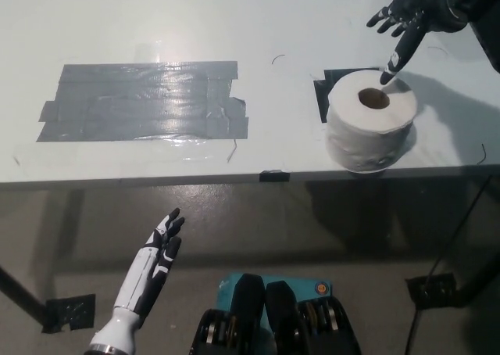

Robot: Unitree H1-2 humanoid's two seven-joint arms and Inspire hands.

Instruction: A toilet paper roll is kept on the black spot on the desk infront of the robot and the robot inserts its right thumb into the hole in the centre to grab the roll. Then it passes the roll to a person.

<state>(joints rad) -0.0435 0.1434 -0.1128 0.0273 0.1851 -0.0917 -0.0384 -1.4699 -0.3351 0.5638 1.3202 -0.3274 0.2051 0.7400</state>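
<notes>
One thing matters for the coming move: the roll [370, 118] lies just below and slightly to the left of my right hand [414, 19], toward the desk's near edge. It stands on end on the black spot [323, 93] near the desk's [234, 26] near right corner, its hole facing straight up, so its axis is vertical and my thumb must go down into it. My right hand hovers above the roll's far rim with fingers spread and holding nothing; the lowest fingertip sits at that rim, outside the hole, which is open and empty. My left hand [152, 261] rests well below the desk's near edge, fingers apart, far from the roll, so the right is the nearer
</notes>
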